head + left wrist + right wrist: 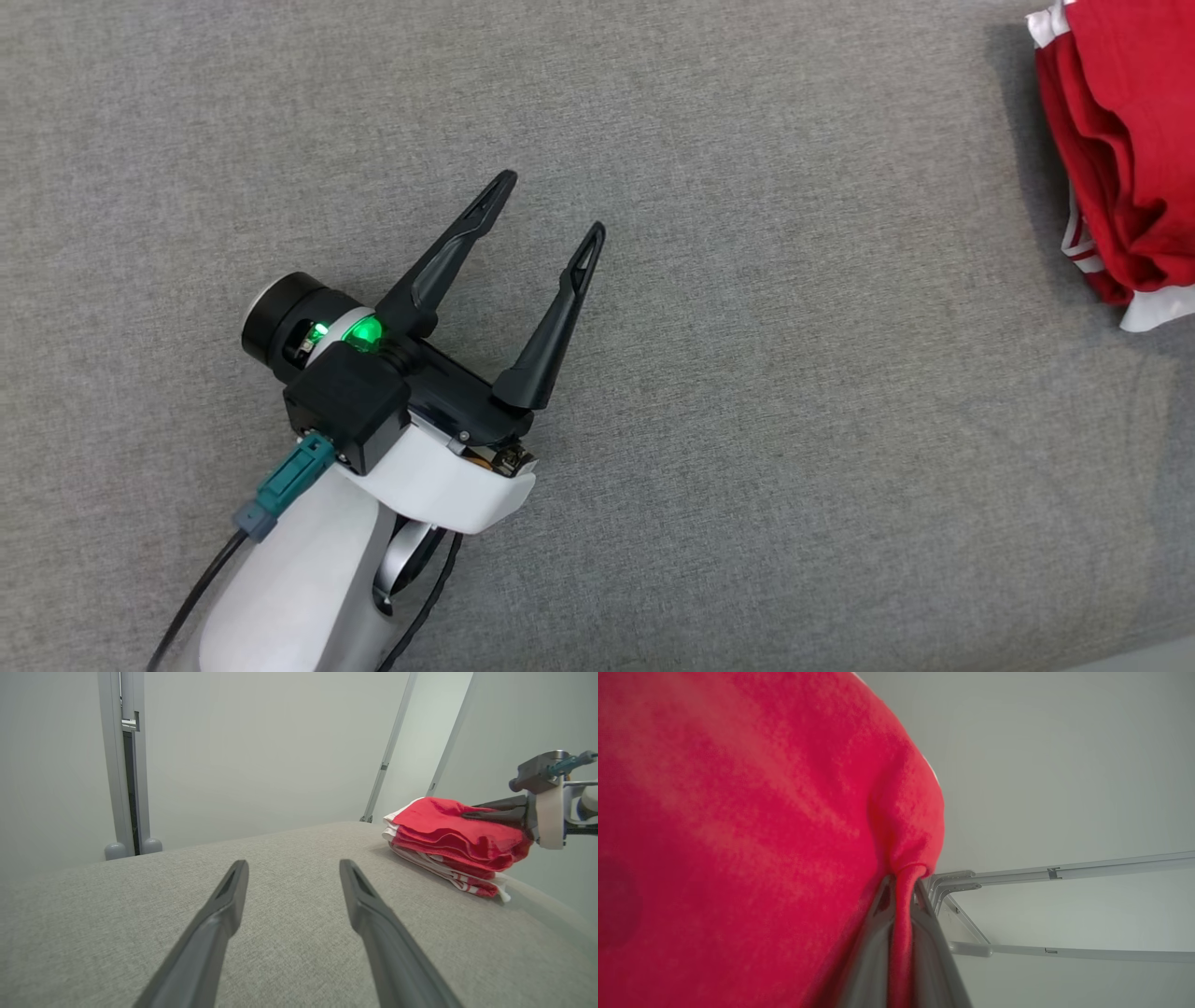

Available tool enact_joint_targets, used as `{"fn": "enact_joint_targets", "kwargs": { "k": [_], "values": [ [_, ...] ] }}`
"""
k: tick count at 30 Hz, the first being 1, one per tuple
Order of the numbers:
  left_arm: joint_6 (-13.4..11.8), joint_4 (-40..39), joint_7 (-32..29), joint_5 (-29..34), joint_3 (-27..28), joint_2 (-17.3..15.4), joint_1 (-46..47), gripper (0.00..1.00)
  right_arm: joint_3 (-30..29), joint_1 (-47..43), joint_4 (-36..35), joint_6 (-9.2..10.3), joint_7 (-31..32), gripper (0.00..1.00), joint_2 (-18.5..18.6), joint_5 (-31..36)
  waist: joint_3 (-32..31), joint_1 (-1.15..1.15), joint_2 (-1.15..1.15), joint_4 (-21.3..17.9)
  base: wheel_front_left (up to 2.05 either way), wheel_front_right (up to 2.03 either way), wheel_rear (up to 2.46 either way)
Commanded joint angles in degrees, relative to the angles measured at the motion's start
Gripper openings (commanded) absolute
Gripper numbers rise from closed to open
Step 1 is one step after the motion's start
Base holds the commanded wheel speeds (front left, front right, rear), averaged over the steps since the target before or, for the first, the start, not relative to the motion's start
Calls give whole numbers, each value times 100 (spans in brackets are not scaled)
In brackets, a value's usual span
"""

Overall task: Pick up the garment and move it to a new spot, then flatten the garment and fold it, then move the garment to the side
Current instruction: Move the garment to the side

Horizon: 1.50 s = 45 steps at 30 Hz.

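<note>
Right pincer (903,882): clenched on a pinch of red cloth at the garment's top layer.
Garment (1130,140): red with white striped trim, folded into a stack, lying at the tabletop's (747,420) right edge near its far corner.
Left pincer (550,204): released, jaws spread and holding nothing, over the middle of the tabletop, well apart from the garment.
Step, as judged: last one, shifting the folded garment aside.
Next move calls for: setting the stack down short of the edge, then letting go without dragging the folds open.
Surroundings: grey frame posts (124,765) beyond the far edge.
Obstructions: none seen between the pincers.

Left claw (551,205) spread wide, pointing up-right in head view; right claw (903,884) pinched tight on garment (738,812).
</note>
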State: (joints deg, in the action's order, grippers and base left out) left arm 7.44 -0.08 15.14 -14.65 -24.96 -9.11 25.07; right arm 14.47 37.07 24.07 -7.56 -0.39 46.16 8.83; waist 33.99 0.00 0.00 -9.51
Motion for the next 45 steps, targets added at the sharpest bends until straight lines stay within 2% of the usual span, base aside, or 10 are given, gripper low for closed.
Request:
{"fn": "enact_joint_targets", "kwargs": {
  "k": [1,4,5,6,11,17,29,37,42,45],
  "values": [
    [7,3,-4,-17,0,-18,83,100,-55,-77,-10,16,46,0,-35,54,10,0,0,29,0,0,0],
    [7,15,-4,-26,2,-13,113,100,-231,-163,48,15,167,0,-142,44,0,0,0,71,0,0,0],
    [7,24,-4,-21,17,-12,119,100,-326,-168,99,16,251,30,-197,12,-10,0,0,86,0,0,0],
    [7,29,-4,-14,31,-4,125,100,-433,-189,132,16,297,100,-292,-53,-31,0,0,101,0,0,0],
    [7,23,-4,11,152,82,33,100,-753,-329,224,15,328,100,-654,-187,-297,0,0,203,0,0,0],
    [7,148,-5,-8,391,204,-193,100,-1192,-272,121,15,6,100,-1013,-181,-849,0,0,350,0,0,0],
    [6,377,-4,43,1191,461,-840,100,-1621,-697,-636,15,-794,100,-2635,-734,-1926,0,0,829,0,0,0],
    [-40,731,-4,274,1622,560,-1315,100,-1487,-1528,-824,15,-1301,100,-3729,-1025,-2504,0,0,1253,0,0,0],
    [-104,871,-5,347,1794,604,-1702,100,-1527,-2228,-896,15,-1450,100,-4206,-1183,-2802,0,0,1475,0,0,0],
    [-115,887,-5,364,1817,608,-1798,100,-1556,-2449,-936,15,-1478,100,-4267,-1227,-2890,0,0,1540,0,0,0]
  ]
}}
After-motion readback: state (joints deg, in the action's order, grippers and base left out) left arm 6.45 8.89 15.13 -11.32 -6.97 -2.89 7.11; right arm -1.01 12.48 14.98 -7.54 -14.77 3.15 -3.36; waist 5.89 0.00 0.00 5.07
